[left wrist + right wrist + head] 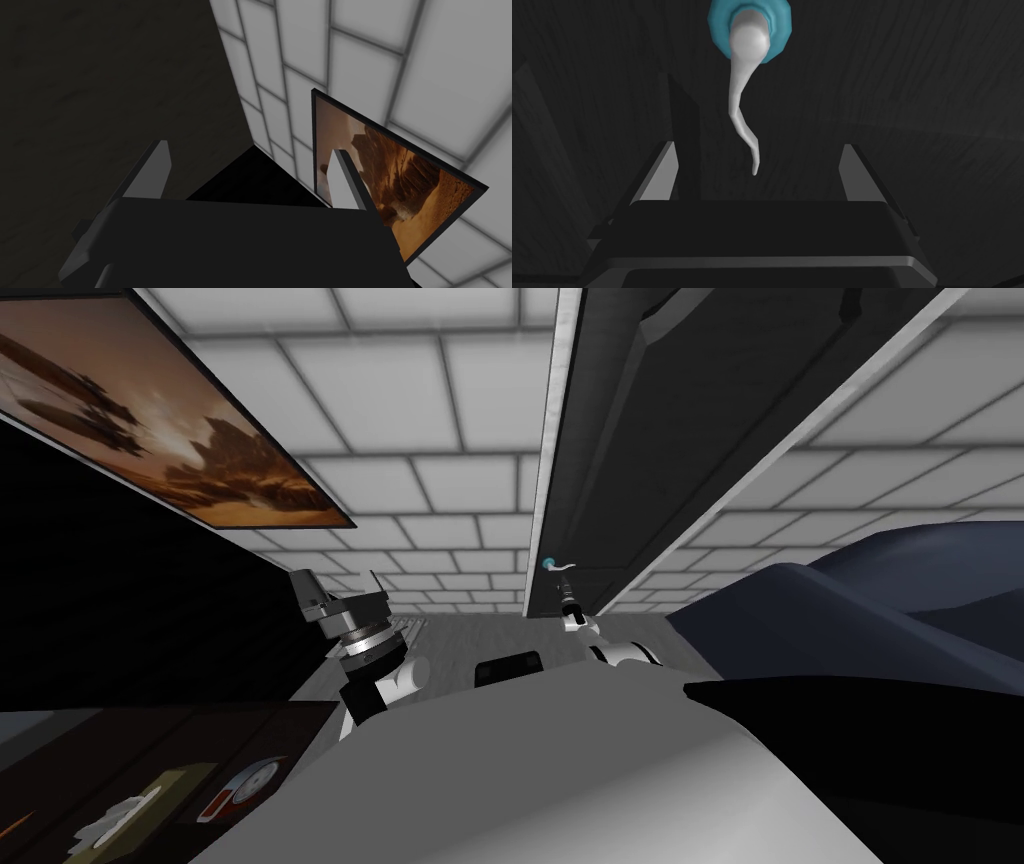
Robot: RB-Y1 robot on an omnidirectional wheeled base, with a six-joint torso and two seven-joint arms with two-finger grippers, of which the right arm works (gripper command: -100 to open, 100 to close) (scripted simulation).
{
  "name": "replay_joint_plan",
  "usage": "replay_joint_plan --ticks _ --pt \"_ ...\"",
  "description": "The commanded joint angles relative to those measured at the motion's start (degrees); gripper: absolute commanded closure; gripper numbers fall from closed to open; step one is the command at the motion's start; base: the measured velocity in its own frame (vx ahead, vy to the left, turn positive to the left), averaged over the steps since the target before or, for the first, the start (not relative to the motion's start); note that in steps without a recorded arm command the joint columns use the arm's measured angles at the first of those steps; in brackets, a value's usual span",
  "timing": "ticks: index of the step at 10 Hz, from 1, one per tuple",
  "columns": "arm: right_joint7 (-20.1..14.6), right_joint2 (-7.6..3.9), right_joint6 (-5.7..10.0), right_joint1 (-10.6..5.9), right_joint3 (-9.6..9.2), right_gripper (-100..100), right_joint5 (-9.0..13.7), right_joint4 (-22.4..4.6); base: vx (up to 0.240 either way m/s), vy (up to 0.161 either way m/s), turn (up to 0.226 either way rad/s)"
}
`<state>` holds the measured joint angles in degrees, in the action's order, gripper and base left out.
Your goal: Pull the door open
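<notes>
Two tools are present, and one is at the work. The right tool [759, 146] faces the dark grey panelled door [640, 438]. Its two blades are set wide and grip nothing. The slim, silvery, curved lever handle [743, 110] is fixed to the door through a round teal base plate [749, 30], near the door's light-framed edge. The lever's free tip points toward the tool body. In the right wrist view it lies about midway across the gap between the blades and touches neither. This centring appears deliberate: a wide setting lets the blades pass on either side of the lever before closing. Judged stage: approach, with the grasp not yet made and the door apparently seated in its frame. The left tool [251, 149] is held raised, well apart from the door. Its blades are also wide and empty, presumably to keep it out of the door's swing.
</notes>
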<state>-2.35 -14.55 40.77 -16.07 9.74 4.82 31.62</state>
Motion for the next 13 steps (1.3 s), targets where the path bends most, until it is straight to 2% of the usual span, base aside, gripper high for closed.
replay_joint_plan --ticks 1,3,5,6,7,10,11,12,13 --pt "-0.1 -0.31 0.22 -0.78 0.14 -100 0.3 -1.8 0.041 -0.051 0.105" --pt "-0.1 -0.27 -0.01 -0.64 0.13 -100 0.2 -1.4 0.023 -0.028 0.022" --pt "-1.3 -1.96 0.68 0.36 0.67 -100 0.8 -2.0 0.173 -0.017 0.112" --pt "-1.3 -1.96 0.68 0.36 0.67 -100 0.8 -1.7 0.139 -0.005 0.057" --pt "-2.3 -3.17 1.11 1.13 1.05 -100 1.1 -2.2 0.125 0.009 0.162" --pt "-3.8 -5.21 1.84 2.44 1.70 -100 1.8 -2.7 0.201 -0.022 0.120" --pt "-3.7 -5.06 2.48 1.50 1.50 -100 1.6 -4.2 0.087 -0.014 0.020" --pt "-3.7 -5.06 2.48 1.50 1.50 100 1.6 -4.2 -0.011 0.001 -0.015" --pt "-3.7 -5.06 2.48 1.50 1.50 100 1.6 -4.2 -0.030 0.002 -0.010"
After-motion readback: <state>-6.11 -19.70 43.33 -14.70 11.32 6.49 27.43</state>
